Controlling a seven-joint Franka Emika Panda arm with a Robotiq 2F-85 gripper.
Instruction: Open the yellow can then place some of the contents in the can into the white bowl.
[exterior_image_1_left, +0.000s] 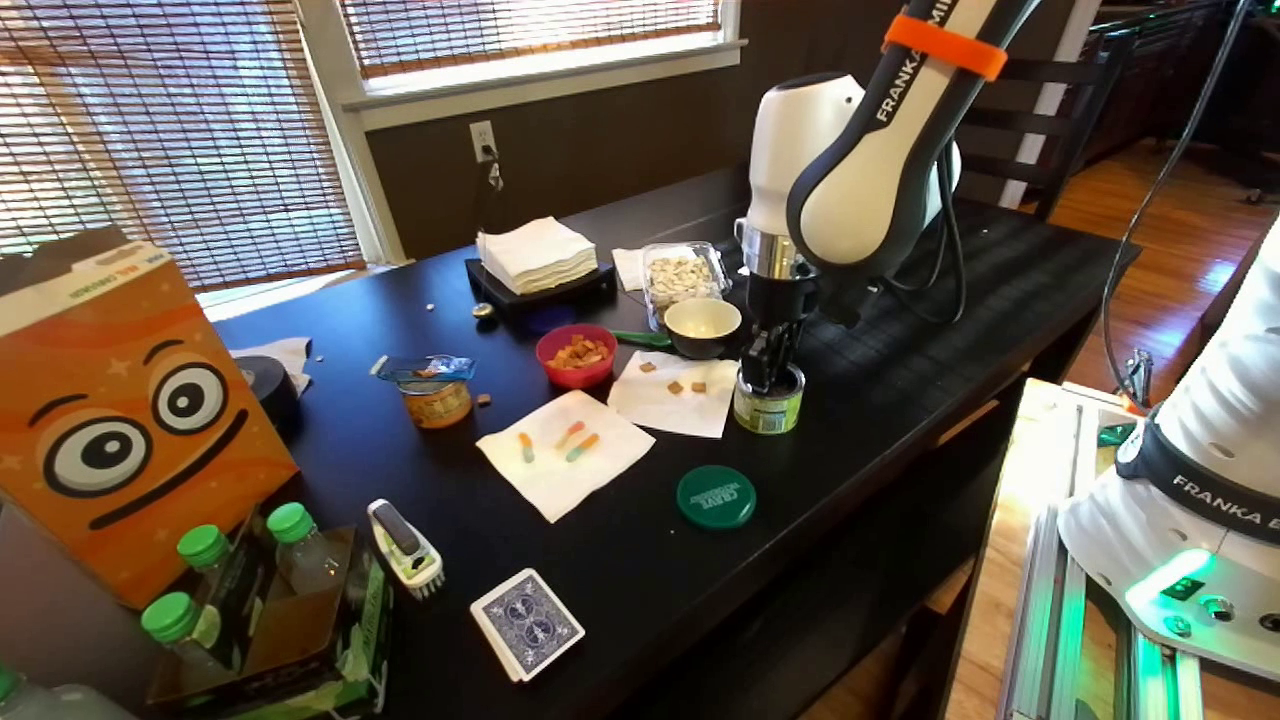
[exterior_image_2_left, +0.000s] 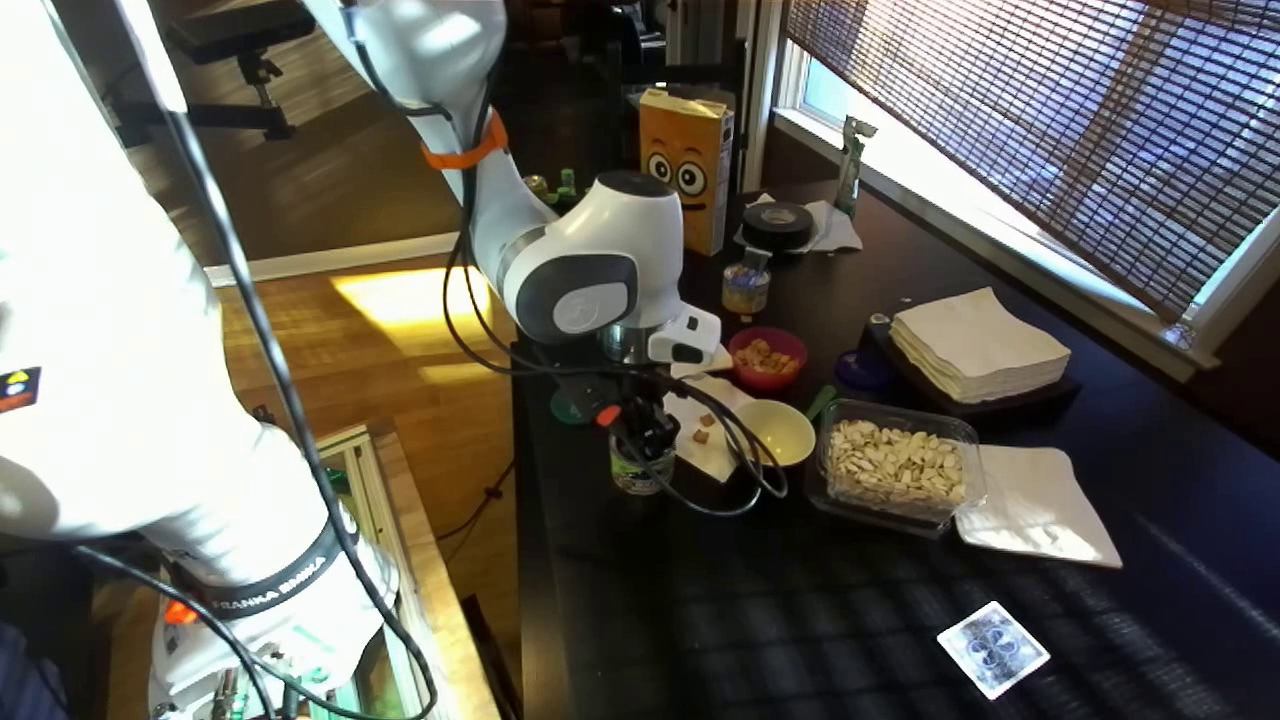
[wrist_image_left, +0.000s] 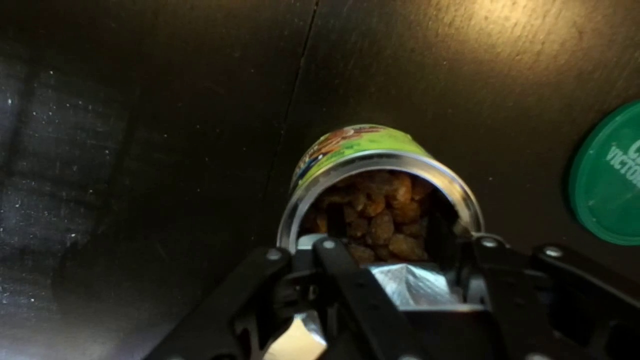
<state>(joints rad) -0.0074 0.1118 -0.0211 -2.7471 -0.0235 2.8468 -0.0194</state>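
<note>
The yellow can (exterior_image_1_left: 768, 413) stands open on the dark table; it also shows in an exterior view (exterior_image_2_left: 640, 476) and in the wrist view (wrist_image_left: 372, 142). Brown lumpy contents (wrist_image_left: 382, 230) lie inside it. My gripper (wrist_image_left: 390, 225) points down with both fingertips inside the rim, apart, with contents visible between them. The gripper also shows above the can in an exterior view (exterior_image_1_left: 766, 378). A foil piece (wrist_image_left: 410, 282) shows between the fingers' linkages. The white bowl (exterior_image_1_left: 703, 320), pale inside and dark outside, stands beside the can; it also shows in an exterior view (exterior_image_2_left: 785, 432). I see nothing in it.
A green lid (exterior_image_1_left: 716, 497) lies beside the can. A napkin with brown pieces (exterior_image_1_left: 673, 392), a red bowl (exterior_image_1_left: 575, 372), a green spoon (exterior_image_1_left: 640, 338) and a see-through box of pale seeds (exterior_image_2_left: 895, 465) lie near the bowl. Arm cables (exterior_image_2_left: 740, 425) hang near the bowl.
</note>
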